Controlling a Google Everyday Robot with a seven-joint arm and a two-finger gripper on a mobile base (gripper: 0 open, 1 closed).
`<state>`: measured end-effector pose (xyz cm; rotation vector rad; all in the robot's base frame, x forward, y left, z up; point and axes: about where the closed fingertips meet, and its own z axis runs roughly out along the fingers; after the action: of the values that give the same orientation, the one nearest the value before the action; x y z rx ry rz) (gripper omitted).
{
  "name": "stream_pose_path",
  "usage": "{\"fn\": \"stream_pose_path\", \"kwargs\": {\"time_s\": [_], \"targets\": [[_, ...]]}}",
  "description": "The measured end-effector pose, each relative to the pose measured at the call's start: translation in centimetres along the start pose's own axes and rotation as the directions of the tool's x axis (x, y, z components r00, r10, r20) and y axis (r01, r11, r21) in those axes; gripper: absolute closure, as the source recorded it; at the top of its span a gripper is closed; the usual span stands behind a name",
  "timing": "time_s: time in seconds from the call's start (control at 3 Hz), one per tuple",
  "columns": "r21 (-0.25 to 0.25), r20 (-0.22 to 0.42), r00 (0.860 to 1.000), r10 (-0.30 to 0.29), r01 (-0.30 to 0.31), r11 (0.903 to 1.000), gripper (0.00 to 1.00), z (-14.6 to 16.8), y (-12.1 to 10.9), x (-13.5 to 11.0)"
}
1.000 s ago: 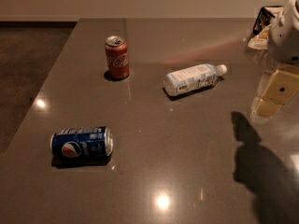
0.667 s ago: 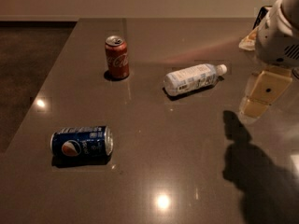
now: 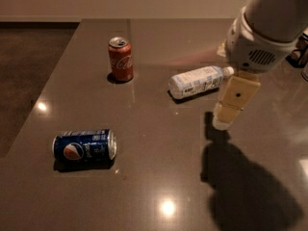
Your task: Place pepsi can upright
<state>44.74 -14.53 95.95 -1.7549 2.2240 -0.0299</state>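
The pepsi can is dark blue with a round red-white-blue logo and silver ends. It lies on its side near the front left of the grey table, its top end pointing right. My gripper hangs above the table at the right, well to the right of the can and just below the clear bottle's cap end. It holds nothing that I can see.
A red cola can stands upright at the back left. A clear plastic bottle with a pale label lies on its side in the middle back. The table's left edge drops to a dark floor.
My arm and gripper have moved left and further into view, toward the middle of the table. The cans and the bottle have not moved.
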Motion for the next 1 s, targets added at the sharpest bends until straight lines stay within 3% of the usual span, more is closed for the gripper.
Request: {"fn": "stream_pose_path", "kwargs": {"time_s": [0.33, 1.0], "targets": [[-0.052, 0.045, 0.997, -0.058, 0.060, 0.9968, 0.00, 3.0, 3.2, -6.6], [-0.077, 0.062, 0.995, -0.077, 0.082, 0.9937, 0.00, 3.0, 3.6, -7.8]]}}
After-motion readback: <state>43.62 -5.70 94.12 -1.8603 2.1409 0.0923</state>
